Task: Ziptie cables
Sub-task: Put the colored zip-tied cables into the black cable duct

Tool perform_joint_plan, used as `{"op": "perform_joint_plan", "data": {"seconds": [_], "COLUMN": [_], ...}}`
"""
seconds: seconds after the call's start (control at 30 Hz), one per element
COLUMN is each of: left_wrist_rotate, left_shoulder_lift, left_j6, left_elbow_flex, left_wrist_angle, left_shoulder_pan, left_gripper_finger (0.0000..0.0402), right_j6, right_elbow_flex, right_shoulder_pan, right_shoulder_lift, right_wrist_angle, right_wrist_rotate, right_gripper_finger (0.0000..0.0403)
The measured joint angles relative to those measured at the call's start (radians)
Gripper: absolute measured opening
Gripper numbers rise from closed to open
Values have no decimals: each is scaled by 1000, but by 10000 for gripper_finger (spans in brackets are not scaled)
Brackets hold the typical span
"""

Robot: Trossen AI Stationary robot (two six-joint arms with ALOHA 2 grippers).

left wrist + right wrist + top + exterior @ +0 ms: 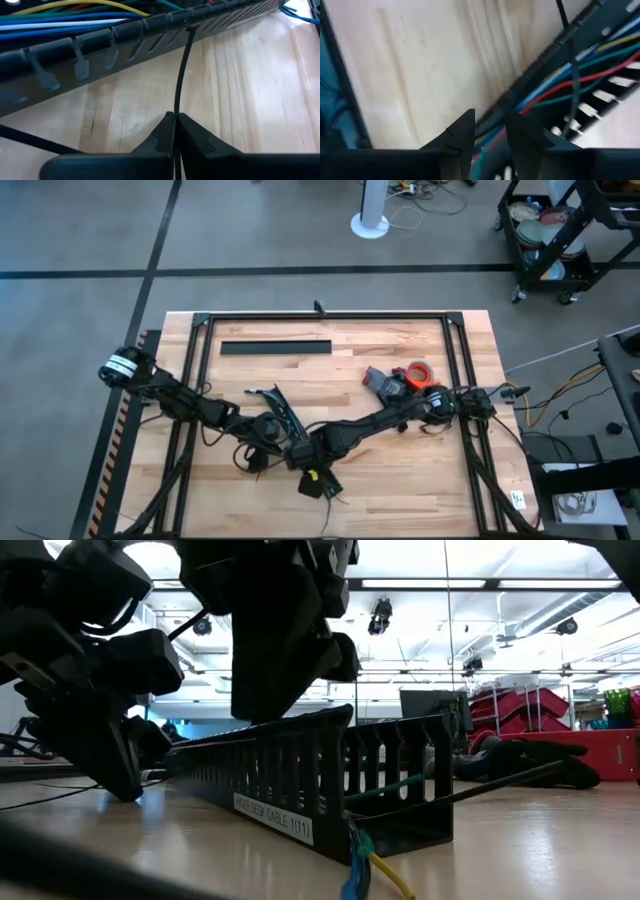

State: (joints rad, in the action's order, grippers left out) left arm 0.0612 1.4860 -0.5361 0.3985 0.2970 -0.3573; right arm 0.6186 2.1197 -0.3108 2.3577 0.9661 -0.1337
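On pale wood-grain tabletop (400,460), grey concrete floor around: black comb-toothed duct (300,780) holding coloured cables (555,85). Left gripper (175,125) pinching thin ribbed ziptie (182,70); right gripper (492,132) spread over cables.

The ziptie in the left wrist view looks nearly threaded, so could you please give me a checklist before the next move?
1. Left end effector shut on the ziptie: ok.
2. Ziptie tip at the cable duct slots: ok.
3. Tip out the far side: cannot tell.
4. Cables lying inside the duct: ok.
5. Right end effector at the duct, gripping it: cannot tell.
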Motion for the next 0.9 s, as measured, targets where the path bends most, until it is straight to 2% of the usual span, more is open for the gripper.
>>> {"op": "perform_joint_plan", "data": {"seconds": [0.27,0.4,0.6,0.9], "left_wrist_rotate": [-18,-18,-1,18], "left_shoulder_lift": [1,1,1,1], "left_j6": [-21,-42,-77,-126], "left_elbow_flex": [-1,-1,-1,0], "left_wrist_angle": [9,11,14,4], "left_shoulder_pan": [0,0,-14,-70], "left_gripper_finger": [0,0,0,0], "right_j6": [40,55,48,50], "right_elbow_flex": [-5,-6,-6,-5], "right_shoulder_pan": [-3,-3,-3,20], "right_shoulder_lift": [43,63,63,58], "right_wrist_angle": [-45,-40,-24,34], "right_wrist_rotate": [-4,3,28,28], "right_gripper_finger": [101,76,9,3]}}
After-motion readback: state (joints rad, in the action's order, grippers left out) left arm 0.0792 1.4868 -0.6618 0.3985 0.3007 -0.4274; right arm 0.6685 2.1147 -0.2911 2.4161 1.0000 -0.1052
